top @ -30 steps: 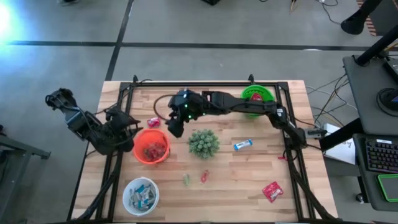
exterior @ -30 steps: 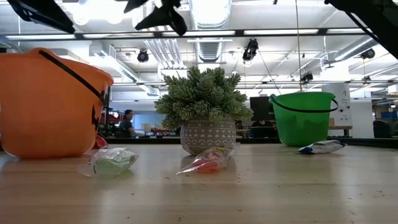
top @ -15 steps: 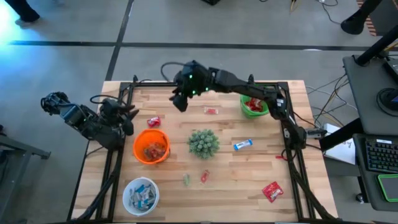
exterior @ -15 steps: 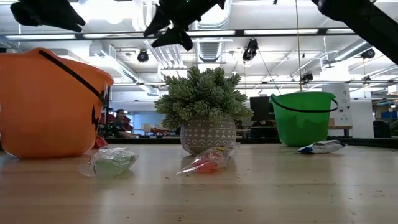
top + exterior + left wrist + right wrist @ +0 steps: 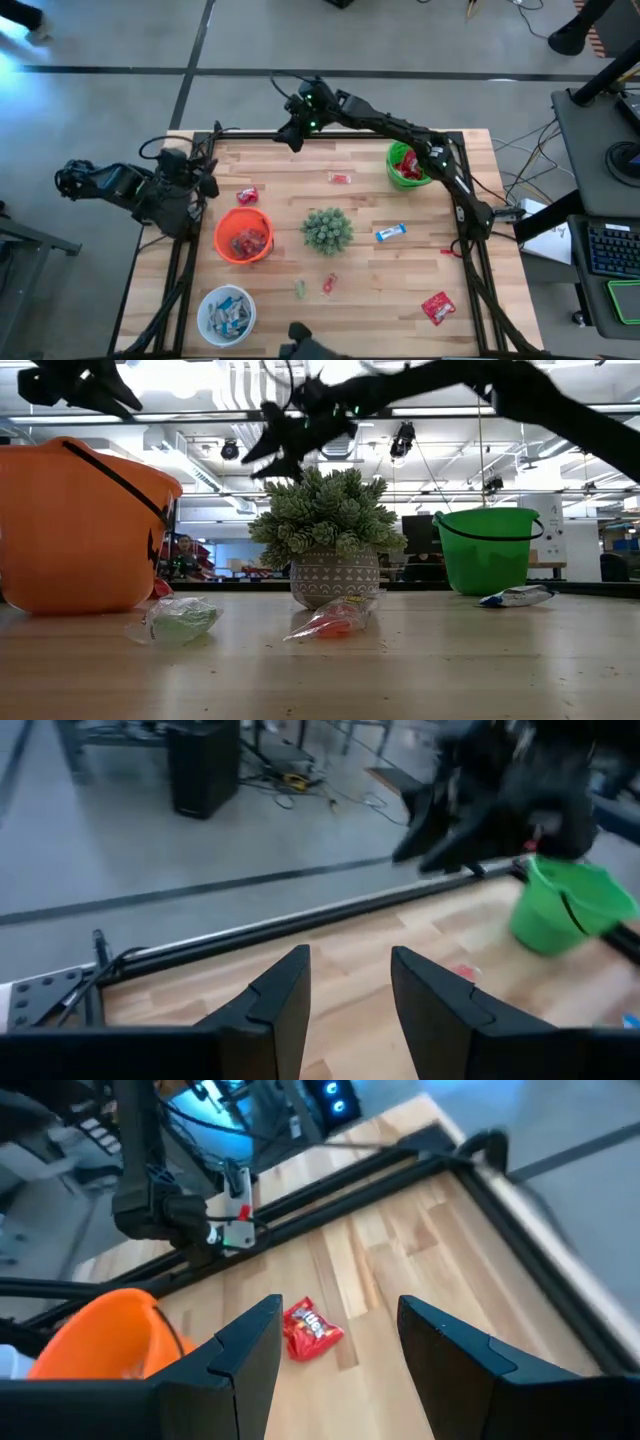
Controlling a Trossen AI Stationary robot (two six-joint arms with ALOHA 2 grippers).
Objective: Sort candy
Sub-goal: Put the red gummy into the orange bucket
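Overhead, the right gripper (image 5: pixel 291 140) hangs open and empty above the wooden desk's (image 5: pixel 400 280) far edge; the left gripper (image 5: pixel 207 172), likewise parted and empty, waits at its left edge.

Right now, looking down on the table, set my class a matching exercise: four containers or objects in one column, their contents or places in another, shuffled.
Column one:
1 orange bucket
2 green bucket
3 white bowl
4 potted plant

Column two:
A mid-table
B blue-and-white wrapped candy inside
C far right, red packets inside
D between the plant and the left gripper

Pairs: 1-D, 2-C, 3-B, 4-A
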